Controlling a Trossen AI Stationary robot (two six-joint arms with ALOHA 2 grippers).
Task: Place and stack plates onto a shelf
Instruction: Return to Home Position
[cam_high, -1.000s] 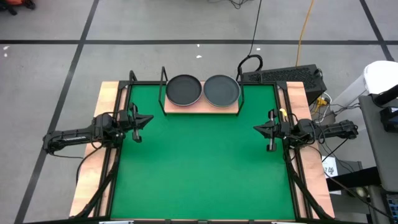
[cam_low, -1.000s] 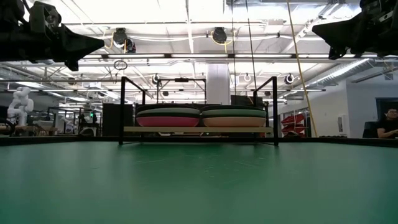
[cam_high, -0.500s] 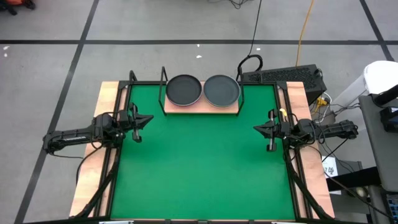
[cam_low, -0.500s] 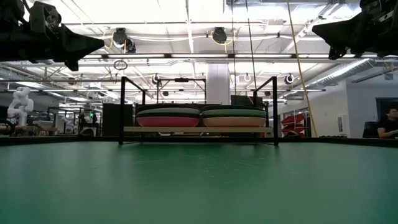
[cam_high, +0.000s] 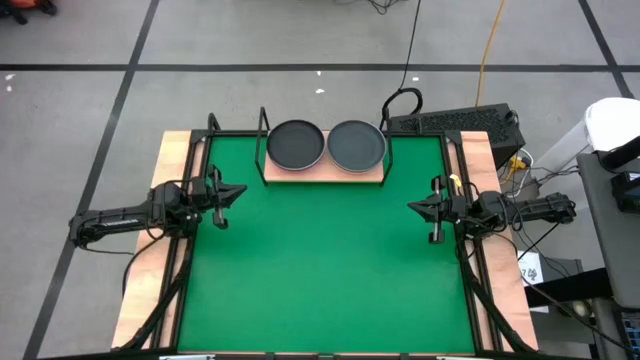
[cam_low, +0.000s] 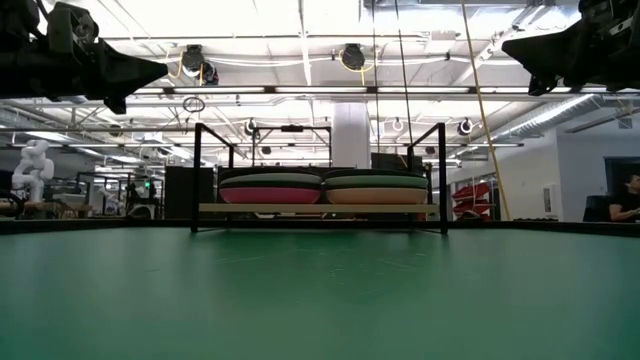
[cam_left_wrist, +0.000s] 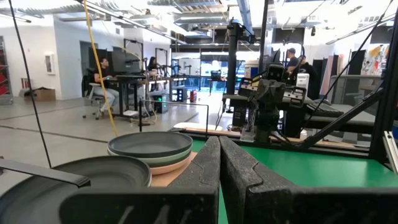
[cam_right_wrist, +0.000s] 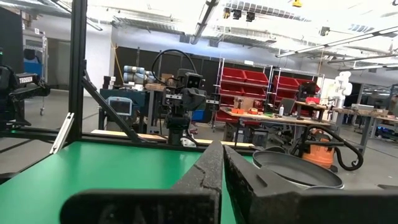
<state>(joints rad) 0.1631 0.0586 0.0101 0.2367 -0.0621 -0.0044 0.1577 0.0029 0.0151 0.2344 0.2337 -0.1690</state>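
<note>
Two stacks of plates sit side by side on the light-wood shelf (cam_high: 325, 173) at the far edge of the green mat. The left stack (cam_high: 295, 144) has a dark plate on top and a magenta one at the bottom (cam_low: 270, 194); the right stack (cam_high: 357, 144) has a grey-dark top and a light pink bottom plate (cam_low: 375, 195). My left gripper (cam_high: 236, 192) hovers shut above the mat's left edge, my right gripper (cam_high: 412, 206) shut above the right edge. Both hold nothing. Each wrist view shows shut fingers (cam_left_wrist: 219, 163) (cam_right_wrist: 221, 167).
The shelf's black wire frame (cam_low: 196, 175) rises at both ends of the board. The green mat (cam_high: 320, 260) lies between the arms. A cable and a dark box (cam_high: 455, 122) lie beyond the far right corner. People sit at desks in the room behind (cam_left_wrist: 102, 78).
</note>
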